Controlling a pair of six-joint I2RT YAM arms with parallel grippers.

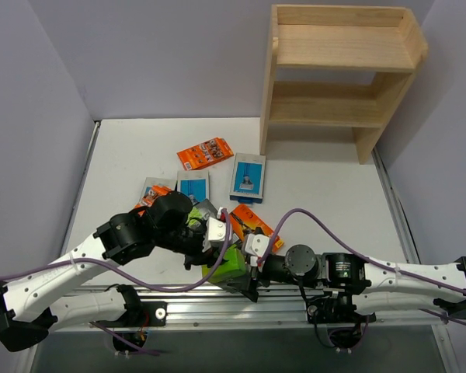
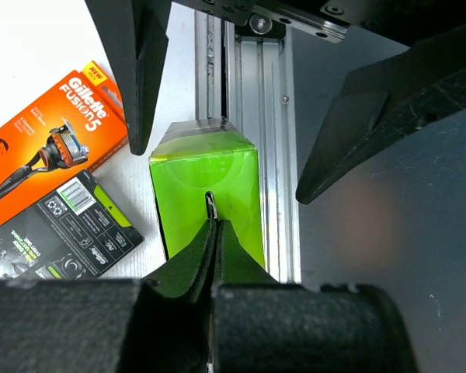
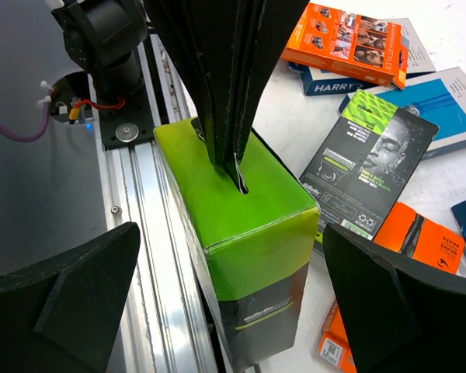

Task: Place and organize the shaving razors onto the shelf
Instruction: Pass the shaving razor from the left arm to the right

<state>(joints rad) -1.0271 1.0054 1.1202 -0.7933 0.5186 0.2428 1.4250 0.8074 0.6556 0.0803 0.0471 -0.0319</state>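
top external view: a black box with a lime-green end (image 1: 227,264) hangs from the left gripper at 6 o'clock, over the near rail (image 3: 147,256), well apart from the shelf (image 1: 342,35) at 1 o'clock, whose tiers are both bare. the left gripper (image 2: 211,233) is clenched, its tips holding the green end. the right gripper (image 3: 231,233) is spread wide, one finger on each side of the box, gripping nothing. the step looks like handing this box from the left gripper to the right. next, the right jaws should close on its sides, then the left jaws let go.
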